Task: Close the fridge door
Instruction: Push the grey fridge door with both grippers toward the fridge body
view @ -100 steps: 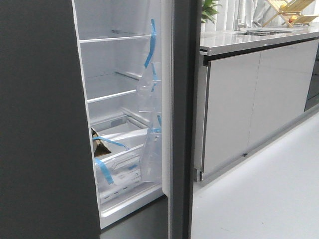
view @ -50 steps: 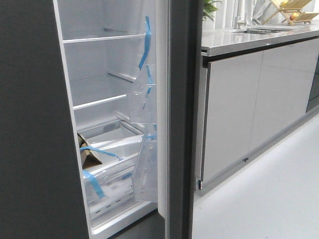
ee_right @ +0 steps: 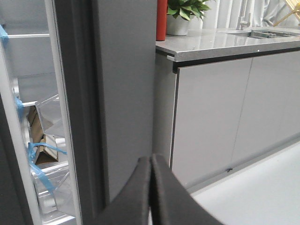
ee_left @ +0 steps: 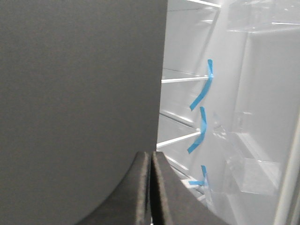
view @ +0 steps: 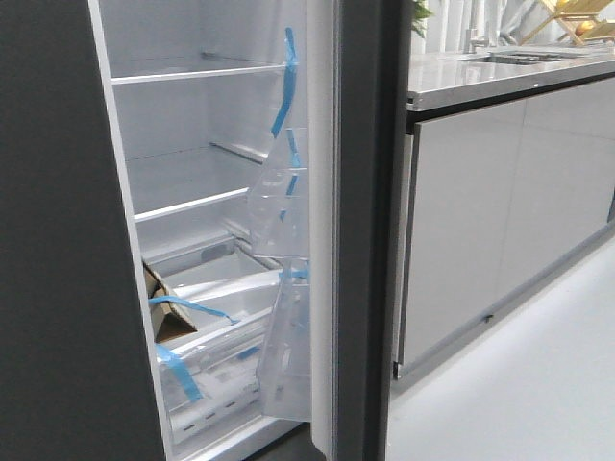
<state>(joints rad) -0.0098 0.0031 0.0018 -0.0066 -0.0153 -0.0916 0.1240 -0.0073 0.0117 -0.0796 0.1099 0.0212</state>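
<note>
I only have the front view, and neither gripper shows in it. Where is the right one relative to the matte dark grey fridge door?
Observer: In the right wrist view the right gripper is shut and aimed at the outer face of the fridge door.
Operator: Is it touching?
Observer: Its fingertips show against that face near the door's edge. I cannot tell whether they make contact.
Operator: And the left one?
Observer: The left gripper is shut too. It sits at the edge of the other dark grey panel, with the white shelves beyond it.
</note>
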